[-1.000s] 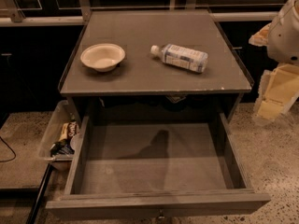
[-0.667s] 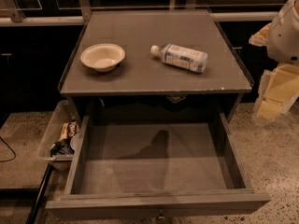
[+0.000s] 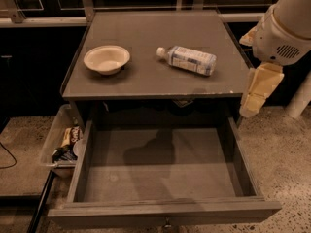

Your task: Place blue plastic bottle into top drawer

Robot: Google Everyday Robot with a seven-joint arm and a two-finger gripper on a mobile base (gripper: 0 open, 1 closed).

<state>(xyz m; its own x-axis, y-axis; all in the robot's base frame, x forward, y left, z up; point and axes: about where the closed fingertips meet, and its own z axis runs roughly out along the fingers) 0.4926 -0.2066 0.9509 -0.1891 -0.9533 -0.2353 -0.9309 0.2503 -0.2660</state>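
Two things on the tabletop: a blue plastic bottle (image 3: 187,60) and a cream round bowl (image 3: 106,58), well apart from each other.
Blue plastic bottle: lies on its side on the right half of the table (image 3: 146,28); the white cap points left toward the bowl and the pale blue-and-white label faces up; it is apart from the gripper.
Bowl: sits upright on the left half of the tabletop, near the left edge.
Top drawer (image 3: 165,211): pulled out toward the camera below the tabletop; its flat grey-brown bottom is bare, with a dark shadow across the back middle.
Gripper (image 3: 256,91): cream-coloured, hangs pointing downward just beside the table's right front corner, out to the right of the drawer. From this angle I cannot tell how far open it is. It has no hold of the bottle, which rests on the table.
Arm (image 3: 286,28): a bulky white housing with a vent grille at the upper right, with the gripper below it.
Clear plastic bin (image 3: 51,140): sits low, just left of the drawer, with snack packets (image 3: 70,141) inside.
Floor (image 3: 286,159): light and speckled, to the right of the drawer.
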